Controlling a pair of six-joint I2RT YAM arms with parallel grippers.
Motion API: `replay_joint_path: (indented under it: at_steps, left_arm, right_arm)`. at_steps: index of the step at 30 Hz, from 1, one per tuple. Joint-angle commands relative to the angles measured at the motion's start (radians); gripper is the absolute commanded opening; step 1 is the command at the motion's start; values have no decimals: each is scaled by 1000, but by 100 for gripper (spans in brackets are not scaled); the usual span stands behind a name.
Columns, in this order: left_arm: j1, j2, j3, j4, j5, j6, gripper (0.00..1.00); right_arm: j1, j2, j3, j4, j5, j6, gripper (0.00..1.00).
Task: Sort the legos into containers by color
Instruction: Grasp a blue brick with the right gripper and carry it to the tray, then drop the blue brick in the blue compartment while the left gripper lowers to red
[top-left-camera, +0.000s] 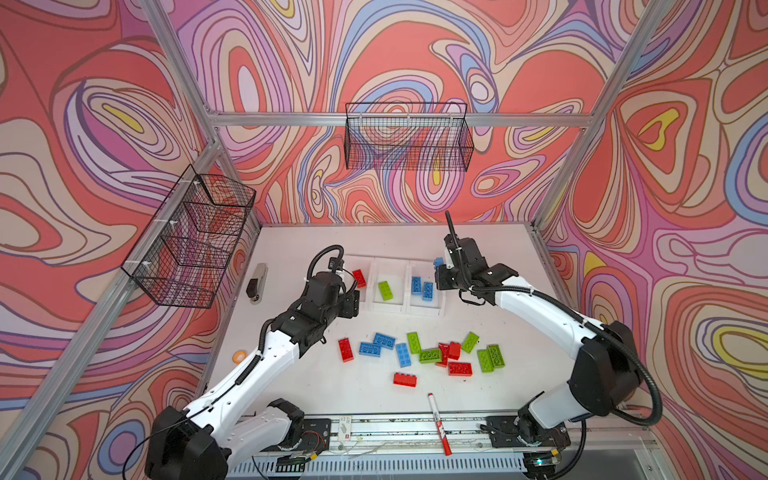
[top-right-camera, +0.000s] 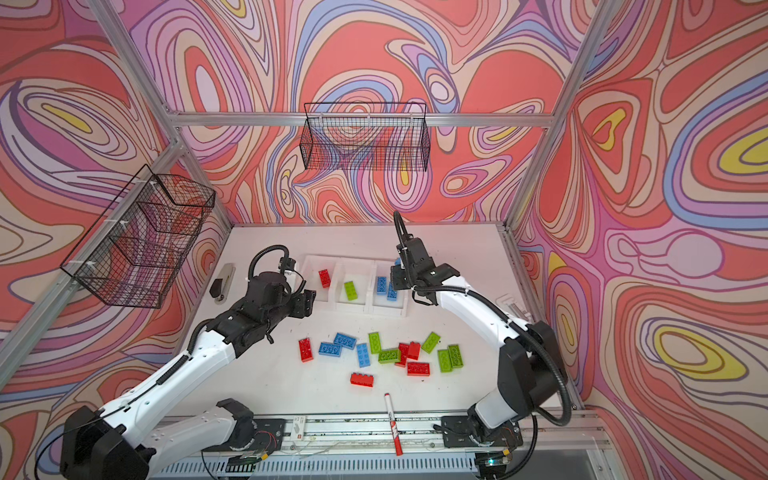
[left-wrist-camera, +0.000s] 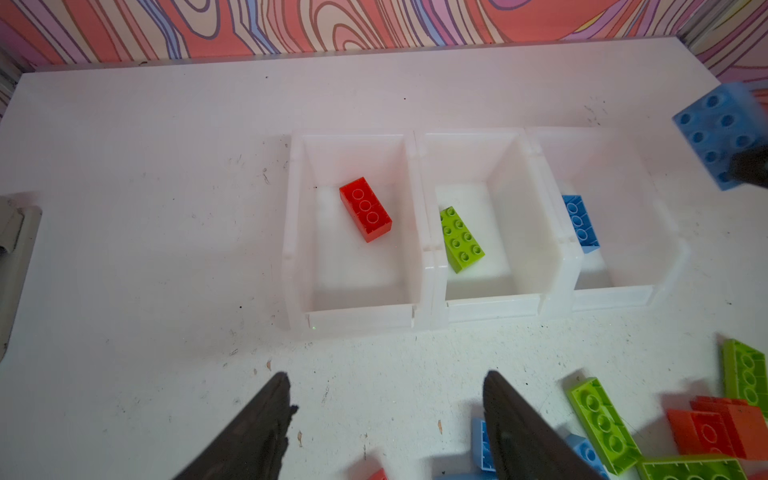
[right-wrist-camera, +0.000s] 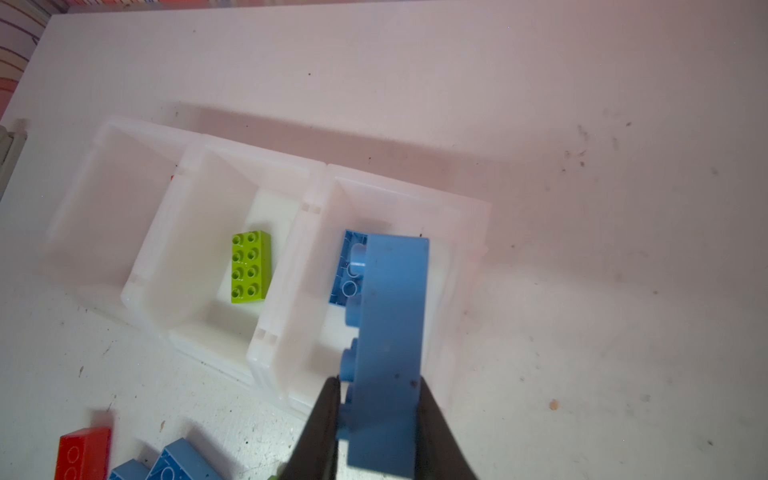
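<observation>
right end effector (right-wrist-camera: 379, 401) | clamps blue lego (right-wrist-camera: 395, 311) | above rightmost container (right-wrist-camera: 415, 199)

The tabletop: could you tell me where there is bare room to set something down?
Bare: the strip between the three joined white plastic bins and the patterned back wall. Crowded: the scattered red, green and blue plastic bricks.
</observation>
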Motion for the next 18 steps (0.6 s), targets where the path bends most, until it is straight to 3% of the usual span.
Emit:
replay_joint_path:
  at_steps: [1,5,9,12,18]
  left_arm:
    - [4,-71,-78,-48,-18,-105,76]
    - [6,-113,-124,-84,-38,-170,76]
    - [8,-114,-154,-108,-61,-219,76]
    - [9,-106,-171,-109,-65,-254,77]
    - [12,-79,-185,-123,-73,-293,79]
  right_arm:
    - [16,70,32,46,-63,-2,10]
    - [23,128,61,66,-83,4,15]
    - [23,137,72,76,-102,13,38]
    - [23,135,68,70,-92,10,48]
    - [22,68,37,83,-20,0,52]
